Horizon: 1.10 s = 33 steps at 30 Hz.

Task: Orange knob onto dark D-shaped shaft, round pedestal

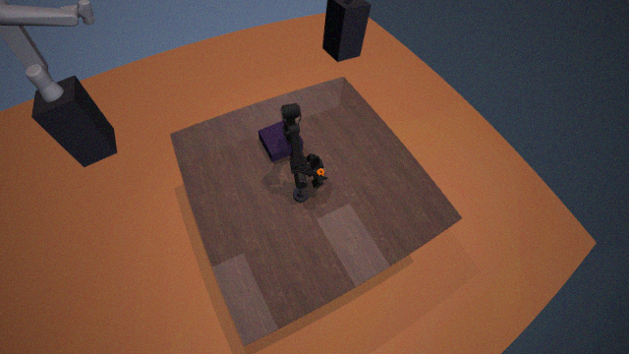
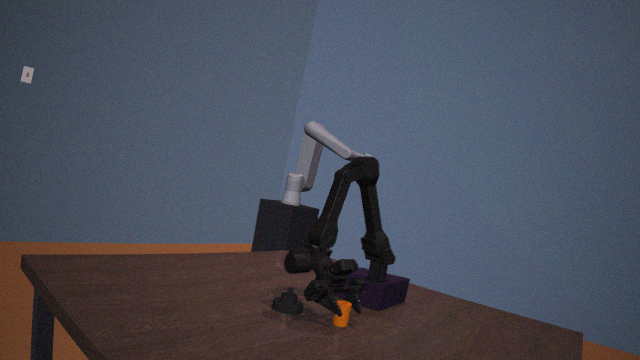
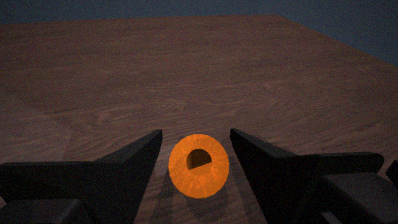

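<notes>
The orange knob (image 1: 320,172) (image 2: 342,318) (image 3: 198,184) appears to stand nearly upright on the table, beside the pedestal and apart from it. Its D-shaped hole faces up towards the wrist camera, with the flat edge on the lower side in that view, slightly slanted. My gripper (image 2: 349,312) (image 3: 196,133) is open, with one finger on each side of the knob and a gap at both sides in the wrist view. The dark round pedestal (image 1: 301,196) (image 2: 287,305) stands on the table with its short shaft (image 2: 290,290) bare. The shaft's flat side cannot be made out.
A dark purple block (image 1: 272,143) (image 2: 387,295) sits at the foot of my arm. The brown wooden table (image 1: 393,197) (image 2: 150,300) ends in open edges. A grey arm (image 1: 44,17) (image 2: 312,155) stands on a dark stand (image 1: 79,128) (image 2: 280,225) beyond the table.
</notes>
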Each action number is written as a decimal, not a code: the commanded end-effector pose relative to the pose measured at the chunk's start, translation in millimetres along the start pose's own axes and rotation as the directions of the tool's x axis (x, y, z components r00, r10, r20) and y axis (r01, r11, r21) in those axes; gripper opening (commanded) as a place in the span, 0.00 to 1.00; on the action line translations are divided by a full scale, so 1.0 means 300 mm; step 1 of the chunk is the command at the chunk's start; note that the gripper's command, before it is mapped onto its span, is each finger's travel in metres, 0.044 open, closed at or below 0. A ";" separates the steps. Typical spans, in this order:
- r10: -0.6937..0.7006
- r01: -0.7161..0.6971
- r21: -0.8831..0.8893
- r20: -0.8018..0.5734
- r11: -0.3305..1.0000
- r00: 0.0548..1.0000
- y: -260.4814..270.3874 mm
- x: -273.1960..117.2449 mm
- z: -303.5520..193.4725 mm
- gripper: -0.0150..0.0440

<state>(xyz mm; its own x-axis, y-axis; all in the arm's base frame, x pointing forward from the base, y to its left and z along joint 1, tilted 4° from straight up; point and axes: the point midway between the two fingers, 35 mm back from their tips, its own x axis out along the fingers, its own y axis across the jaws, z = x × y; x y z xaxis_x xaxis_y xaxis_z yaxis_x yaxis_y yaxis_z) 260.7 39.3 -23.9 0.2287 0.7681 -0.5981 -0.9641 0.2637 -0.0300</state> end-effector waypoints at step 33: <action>0.052 -0.039 0.035 -0.761 0.999 0.646 0.009 -0.165 0.261 1.00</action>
<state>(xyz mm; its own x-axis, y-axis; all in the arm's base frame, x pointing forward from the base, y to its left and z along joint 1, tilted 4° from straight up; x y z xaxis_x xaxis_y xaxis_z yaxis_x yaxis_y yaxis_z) 253.5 51.8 47.1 -0.0031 0.3883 -0.9215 -0.9690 0.2263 0.0987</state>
